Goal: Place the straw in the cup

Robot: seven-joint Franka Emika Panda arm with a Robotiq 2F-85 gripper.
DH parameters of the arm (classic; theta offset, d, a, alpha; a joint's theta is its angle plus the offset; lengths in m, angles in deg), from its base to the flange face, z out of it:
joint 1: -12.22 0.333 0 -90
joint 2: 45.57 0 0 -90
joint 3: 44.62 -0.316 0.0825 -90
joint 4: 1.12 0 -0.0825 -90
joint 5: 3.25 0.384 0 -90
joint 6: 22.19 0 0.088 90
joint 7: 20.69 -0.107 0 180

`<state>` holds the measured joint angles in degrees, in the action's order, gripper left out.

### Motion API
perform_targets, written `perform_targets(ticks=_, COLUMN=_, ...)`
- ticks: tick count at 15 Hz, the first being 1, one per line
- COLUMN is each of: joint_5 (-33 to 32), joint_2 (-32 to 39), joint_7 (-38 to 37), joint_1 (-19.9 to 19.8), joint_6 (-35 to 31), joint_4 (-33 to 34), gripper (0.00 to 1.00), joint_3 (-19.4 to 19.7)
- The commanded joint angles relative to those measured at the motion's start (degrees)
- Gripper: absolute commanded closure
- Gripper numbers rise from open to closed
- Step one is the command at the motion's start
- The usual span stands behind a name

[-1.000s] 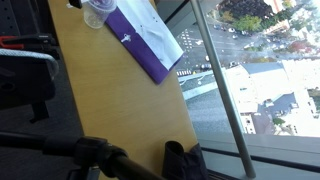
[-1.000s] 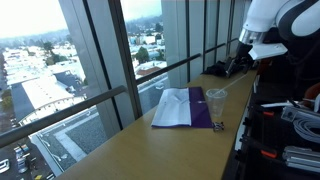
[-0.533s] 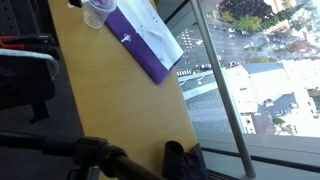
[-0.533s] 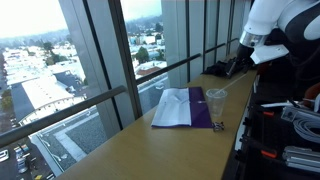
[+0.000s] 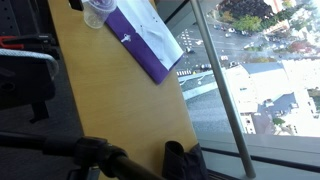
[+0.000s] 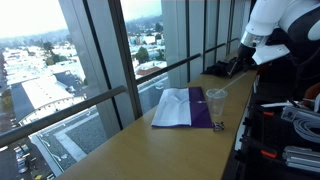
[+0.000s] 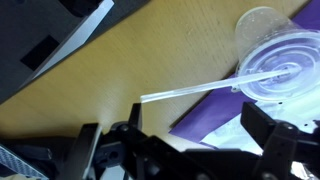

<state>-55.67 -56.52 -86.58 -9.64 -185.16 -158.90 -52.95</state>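
The long wooden desk (image 5: 115,100) is bare along its middle. At one end a purple-and-white folder (image 5: 145,40) lies just beside a small clear plastic cup (image 5: 98,12). A thin white straw (image 7: 190,88) slants from the cup's top out over open desk.

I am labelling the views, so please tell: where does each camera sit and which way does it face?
Exterior view: high above the table, looking down at cup and folder; no robot part is clear.
Exterior view: near table height, facing along the windows; the white arm shows.
Wrist view: looks down on straw and cup; open pincer at bottom.
All three share the cup.
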Motion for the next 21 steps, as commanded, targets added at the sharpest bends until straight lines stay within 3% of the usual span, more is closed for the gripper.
perform_targets(ticks=1, joint_5=-4.1, joint_2=-0.5, joint_7=-1.4, joint_1=1.6, joint_6=-0.4, joint_4=0.0, gripper=0.00, joint_3=3.4)
perform_targets(ticks=9, joint_5=-11.3, joint_2=1.7, joint_7=-6.4, joint_1=4.7, joint_6=-3.2, joint_4=-0.1, gripper=0.00, joint_3=8.0)
perform_targets(ticks=21, joint_5=-28.6, joint_2=1.7, joint_7=-25.4, joint_1=5.2, joint_6=-9.6, joint_4=-0.2, gripper=0.00, joint_3=9.6)
